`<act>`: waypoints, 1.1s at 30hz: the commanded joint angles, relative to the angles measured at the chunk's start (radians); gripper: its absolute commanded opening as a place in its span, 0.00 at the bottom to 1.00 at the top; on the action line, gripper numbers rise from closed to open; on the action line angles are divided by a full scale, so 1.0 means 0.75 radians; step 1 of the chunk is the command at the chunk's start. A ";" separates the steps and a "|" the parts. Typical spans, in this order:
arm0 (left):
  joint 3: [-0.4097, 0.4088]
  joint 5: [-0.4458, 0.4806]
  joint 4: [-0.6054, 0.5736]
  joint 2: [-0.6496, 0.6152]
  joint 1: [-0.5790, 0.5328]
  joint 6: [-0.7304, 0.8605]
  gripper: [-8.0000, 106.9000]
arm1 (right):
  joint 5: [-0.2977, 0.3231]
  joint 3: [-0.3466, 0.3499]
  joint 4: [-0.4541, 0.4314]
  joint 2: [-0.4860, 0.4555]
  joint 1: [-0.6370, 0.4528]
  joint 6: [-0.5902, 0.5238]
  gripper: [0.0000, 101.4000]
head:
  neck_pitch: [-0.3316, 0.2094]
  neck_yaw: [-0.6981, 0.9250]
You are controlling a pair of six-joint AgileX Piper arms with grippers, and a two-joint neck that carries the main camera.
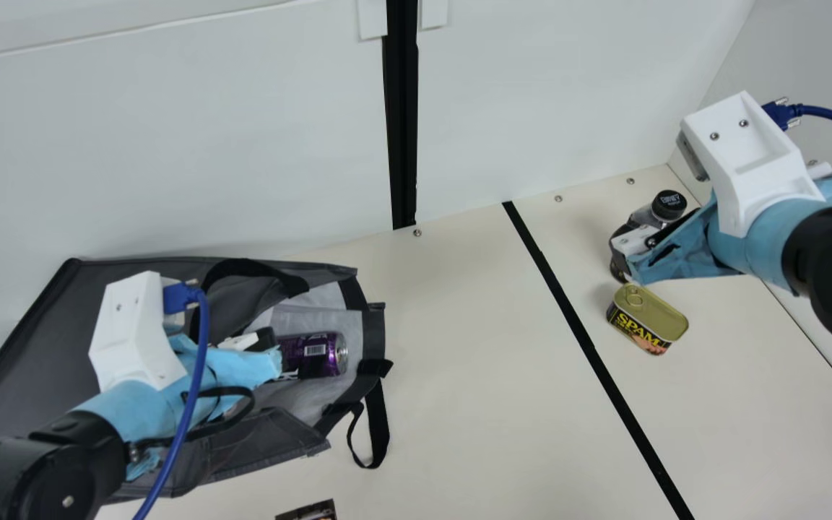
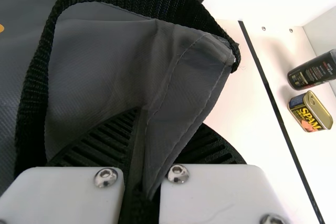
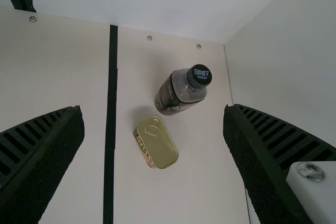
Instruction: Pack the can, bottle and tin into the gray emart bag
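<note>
The gray bag [image 1: 33,332] lies on its side at the left in the main view, mouth facing right, the purple can [image 1: 313,354] inside its opening. My left gripper [image 1: 269,341] is at that mouth, beside the can; in the left wrist view my left gripper [image 2: 157,135] is shut on a fold of bag fabric [image 2: 184,77]. My right gripper [image 1: 633,253] is above the dark bottle [image 1: 653,214], partly covering it. The tin [image 1: 648,318] lies just in front of the bottle. In the right wrist view my right gripper [image 3: 152,111] stands open, bottle [image 3: 178,93] and tin [image 3: 156,142] below, between its fingers.
A black strip [image 1: 589,347] crosses the cream table [image 1: 474,375] between bag and tin. One bag handle [image 1: 378,426] hangs out on the table. A small dark printed item [image 1: 309,511] is at the front edge. White walls [image 1: 170,144] stand behind and at the right.
</note>
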 commanded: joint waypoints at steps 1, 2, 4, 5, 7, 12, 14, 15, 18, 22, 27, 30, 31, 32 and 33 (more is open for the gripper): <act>0.000 0.000 0.000 0.000 0.000 0.000 0.16 | -0.004 -0.006 0.022 0.015 -0.020 -0.022 0.90 | -0.030 -0.001; 0.000 0.000 0.000 0.000 0.000 0.000 0.16 | -0.007 -0.010 0.032 0.025 -0.032 -0.032 0.90 | -0.030 -0.001; 0.000 0.000 0.000 0.000 0.000 0.000 0.16 | -0.011 -0.021 0.053 0.046 -0.056 -0.054 0.90 | -0.030 -0.001; 0.000 0.000 0.000 0.000 0.000 0.000 0.16 | -0.013 -0.027 0.064 0.057 -0.068 -0.065 0.90 | -0.030 -0.001; 0.000 0.000 0.000 0.000 0.000 0.000 0.16 | -0.016 -0.038 0.083 0.078 -0.091 -0.085 0.90 | -0.030 -0.001; 0.000 0.000 0.000 0.000 0.000 0.000 0.16 | -0.021 -0.067 0.123 0.133 -0.142 -0.133 0.90 | -0.030 -0.001; 0.000 0.000 0.000 0.000 0.000 0.000 0.16 | -0.024 -0.078 0.137 0.156 -0.161 -0.152 0.90 | -0.030 -0.001; 0.000 0.000 0.000 0.000 0.000 0.000 0.16 | -0.025 -0.084 0.143 0.167 -0.169 -0.161 0.90 | -0.030 -0.001; 0.000 0.000 0.000 0.000 0.000 0.000 0.16 | -0.029 -0.099 0.160 0.199 -0.192 -0.185 0.90 | -0.030 -0.001; 0.000 0.000 0.000 0.000 0.000 0.000 0.16 | -0.035 -0.119 0.185 0.244 -0.221 -0.218 0.90 | -0.030 -0.001; 0.000 0.000 0.000 0.000 0.000 0.000 0.16 | -0.039 -0.146 0.220 0.300 -0.255 -0.259 0.90 | -0.030 -0.001; 0.000 0.000 0.000 0.000 0.000 0.000 0.16 | -0.039 -0.167 0.243 0.336 -0.277 -0.285 0.90 | -0.030 -0.001; 0.000 0.000 0.000 0.000 0.000 0.000 0.16 | -0.039 -0.175 0.250 0.349 -0.285 -0.294 0.90 | -0.030 -0.001; 0.000 0.000 0.000 0.000 0.000 0.000 0.16 | -0.038 -0.184 0.257 0.362 -0.292 -0.302 0.90 | -0.030 -0.001; 0.000 0.000 0.000 0.000 0.000 0.000 0.16 | -0.037 -0.192 0.265 0.375 -0.300 -0.311 0.90 | -0.030 -0.001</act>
